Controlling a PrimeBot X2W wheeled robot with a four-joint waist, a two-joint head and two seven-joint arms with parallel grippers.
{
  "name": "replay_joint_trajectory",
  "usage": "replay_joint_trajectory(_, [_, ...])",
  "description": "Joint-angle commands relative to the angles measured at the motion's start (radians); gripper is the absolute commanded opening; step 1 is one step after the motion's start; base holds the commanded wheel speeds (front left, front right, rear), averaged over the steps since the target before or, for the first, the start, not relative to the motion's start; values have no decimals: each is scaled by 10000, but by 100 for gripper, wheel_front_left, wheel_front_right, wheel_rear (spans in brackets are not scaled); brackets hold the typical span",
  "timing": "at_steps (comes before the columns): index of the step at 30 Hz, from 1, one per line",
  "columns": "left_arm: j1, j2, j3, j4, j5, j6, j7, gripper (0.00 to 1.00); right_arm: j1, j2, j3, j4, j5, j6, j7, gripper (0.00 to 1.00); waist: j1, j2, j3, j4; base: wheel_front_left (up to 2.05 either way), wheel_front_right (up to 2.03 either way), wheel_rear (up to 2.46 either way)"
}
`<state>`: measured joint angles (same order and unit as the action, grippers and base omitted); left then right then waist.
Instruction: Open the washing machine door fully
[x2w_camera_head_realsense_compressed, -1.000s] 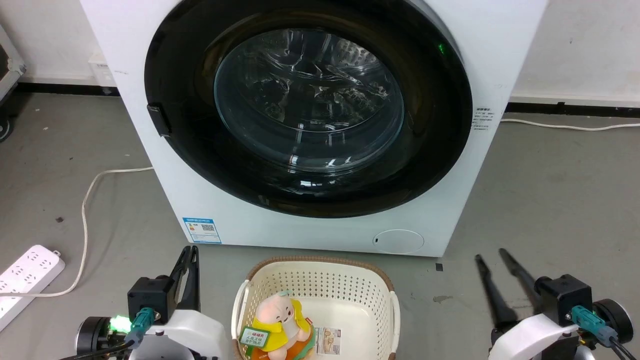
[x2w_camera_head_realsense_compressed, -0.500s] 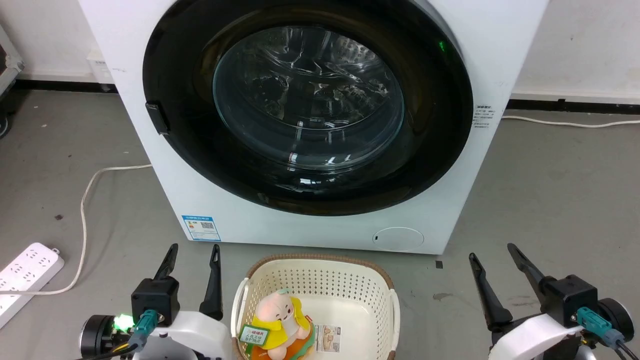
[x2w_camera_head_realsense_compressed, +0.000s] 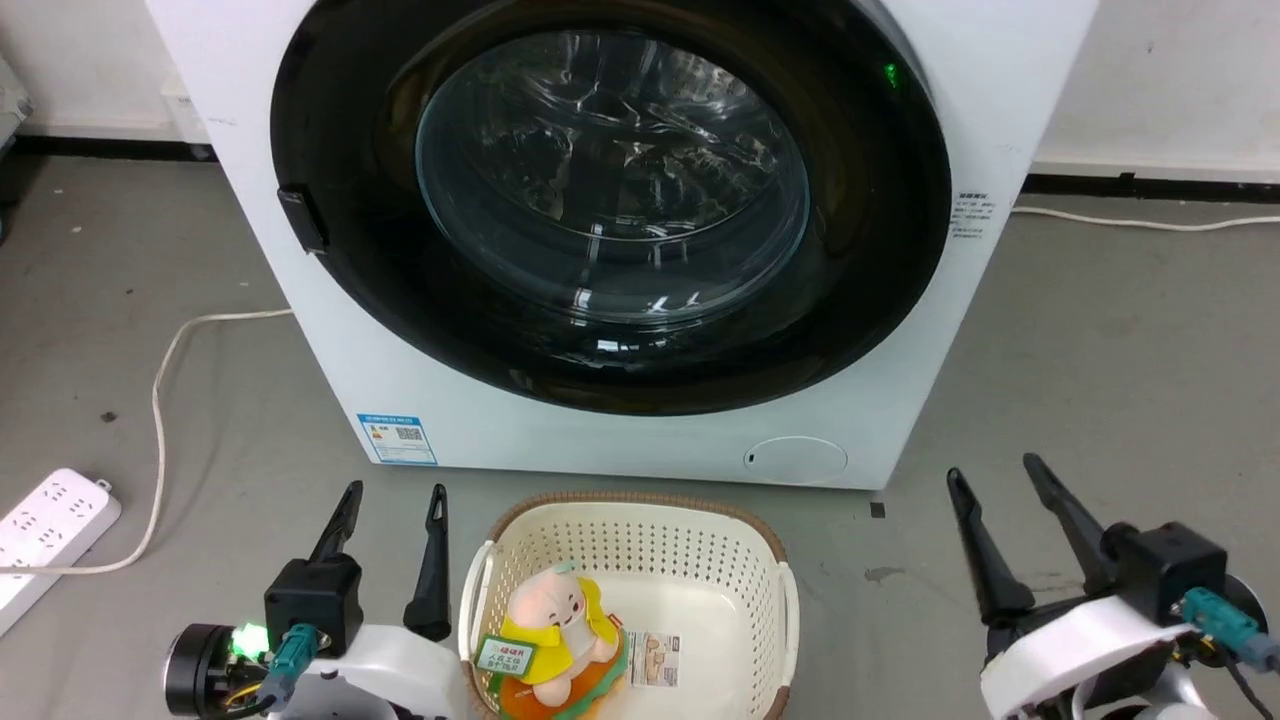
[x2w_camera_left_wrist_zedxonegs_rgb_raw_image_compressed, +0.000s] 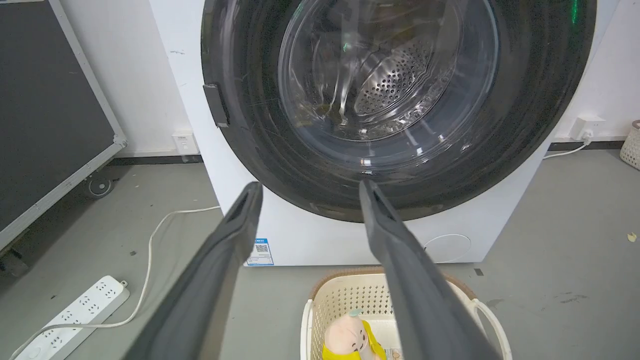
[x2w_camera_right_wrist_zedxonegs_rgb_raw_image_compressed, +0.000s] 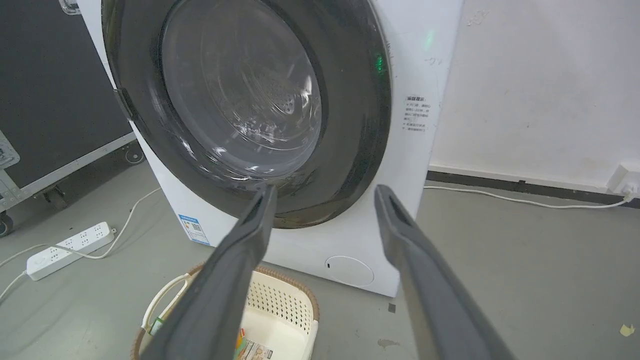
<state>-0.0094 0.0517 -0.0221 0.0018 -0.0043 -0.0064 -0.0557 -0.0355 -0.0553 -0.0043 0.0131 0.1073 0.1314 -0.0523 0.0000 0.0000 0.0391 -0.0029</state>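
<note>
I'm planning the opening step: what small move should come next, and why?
Probably raise the right gripper toward the right edge of the washing machine door. The door looks shut, this gripper is open and low by the floor, and that edge lies on its side.

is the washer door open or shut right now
Shut. The washing machine door lies flush against the white front of the washing machine with no gap at its rim, and the drum is seen through its glass.
</note>
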Motion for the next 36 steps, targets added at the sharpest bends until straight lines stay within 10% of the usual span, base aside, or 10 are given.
replay_joint_trajectory(1, [-101, 56, -32, -73, -65, -68, -104, 100, -222, 13, -46, 45, 239, -2, -53, 100, 0, 0, 46, 14, 0, 0, 0])
replay_joint_trajectory(34, [-619, 192, 73, -563, -281, -531, -793, 100, -3973, 26, -1475, 1776, 4693, -4, 1044, 100, 0, 0, 1422, 382, 0, 0, 0])
replay_joint_trajectory(35, [-628, 191, 75, -570, -284, -544, -814, 100, -4091, 27, -1520, 1872, 4753, -4, 1053, 93, 0, 0, 1446, 391, 0, 0, 0])
replay_joint_trajectory(36, [-636, 190, 77, -579, -287, -557, -835, 100, -4208, 27, -1552, 1951, 4809, -4, 1085, 24, 0, 0, 1473, 400, 0, 0, 0])
